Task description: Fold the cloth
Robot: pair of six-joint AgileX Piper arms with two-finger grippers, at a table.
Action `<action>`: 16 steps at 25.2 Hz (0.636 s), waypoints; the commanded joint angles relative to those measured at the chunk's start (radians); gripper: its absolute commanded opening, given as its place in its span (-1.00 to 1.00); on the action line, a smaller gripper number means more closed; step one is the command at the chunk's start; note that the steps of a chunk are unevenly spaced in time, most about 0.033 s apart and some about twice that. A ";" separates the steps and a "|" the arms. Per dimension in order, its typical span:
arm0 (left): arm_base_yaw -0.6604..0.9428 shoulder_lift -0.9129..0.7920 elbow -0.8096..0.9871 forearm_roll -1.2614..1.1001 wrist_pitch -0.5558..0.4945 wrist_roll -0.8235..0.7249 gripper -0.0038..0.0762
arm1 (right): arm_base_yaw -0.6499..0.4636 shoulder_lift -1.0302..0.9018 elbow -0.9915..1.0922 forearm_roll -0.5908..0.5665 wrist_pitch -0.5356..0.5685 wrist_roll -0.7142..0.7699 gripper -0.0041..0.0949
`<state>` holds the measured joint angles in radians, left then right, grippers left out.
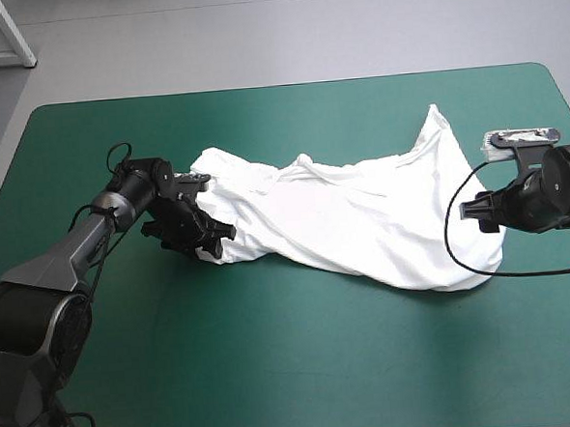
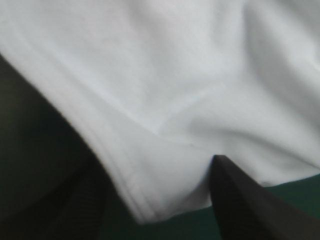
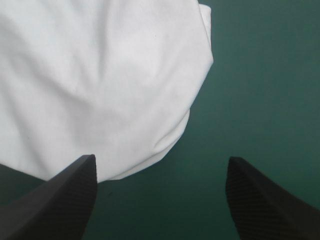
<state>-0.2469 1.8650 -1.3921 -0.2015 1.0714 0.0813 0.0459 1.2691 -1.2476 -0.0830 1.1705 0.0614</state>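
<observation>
The white T-shirt (image 1: 363,218) lies crumpled and stretched across the middle of the teal-green cover, one corner peaked toward the far right. My left gripper (image 1: 209,236) sits low at the shirt's left end. In the left wrist view this gripper (image 2: 155,167) is open, and the T-shirt's (image 2: 165,90) hemmed edge lies between its black fingers (image 2: 250,205). My right gripper (image 1: 478,211) hovers at the shirt's right end. In the right wrist view it (image 3: 161,157) is open over the cover, with the T-shirt's (image 3: 100,85) rounded edge just ahead, nearer one finger.
Teal-green cover (image 1: 275,369) runs wide between the shirt and the table's front edge. A narrower strip of cover (image 1: 288,107) lies behind the shirt up to the far edge. The right arm works close to the table's right edge.
</observation>
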 commanded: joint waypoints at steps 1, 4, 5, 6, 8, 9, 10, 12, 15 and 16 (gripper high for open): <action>-0.016 -0.028 -0.019 -0.046 0.018 0.016 -0.34 | -0.010 0.005 -0.021 -0.015 -0.057 0.014 0.43; -0.024 -0.028 -0.019 -0.041 0.032 0.064 -0.86 | -0.010 0.051 -0.017 -0.018 -0.048 0.019 0.43; -0.024 -0.028 -0.019 -0.038 0.032 0.076 -0.92 | -0.010 0.067 -0.010 -0.019 -0.048 0.029 0.43; -0.024 -0.028 -0.019 -0.040 0.035 0.076 -0.92 | -0.010 0.081 0.000 -0.022 -0.053 0.038 0.43; -0.024 -0.028 -0.019 -0.033 0.036 0.076 -0.93 | -0.010 0.117 0.025 -0.053 -0.055 0.079 0.43; -0.024 -0.028 -0.019 -0.031 0.036 0.076 -0.93 | -0.010 0.134 0.038 -0.064 -0.055 0.098 0.43; -0.024 -0.028 -0.019 -0.031 0.036 0.076 -0.93 | -0.010 0.150 0.056 -0.067 -0.055 0.110 0.43; -0.024 -0.028 -0.019 -0.040 0.036 0.076 -0.93 | -0.010 0.187 0.109 -0.050 -0.100 0.138 0.43; -0.024 -0.028 -0.019 -0.040 0.036 0.076 -0.93 | -0.010 0.229 0.157 0.010 -0.208 0.153 0.43; -0.024 -0.028 -0.019 -0.038 0.036 0.078 -0.93 | -0.010 0.259 0.164 0.025 -0.211 0.158 0.43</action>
<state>-0.2655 1.8717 -1.3921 -0.2156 1.0875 0.1586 0.0459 1.5300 -1.0732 -0.0749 1.0026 0.2118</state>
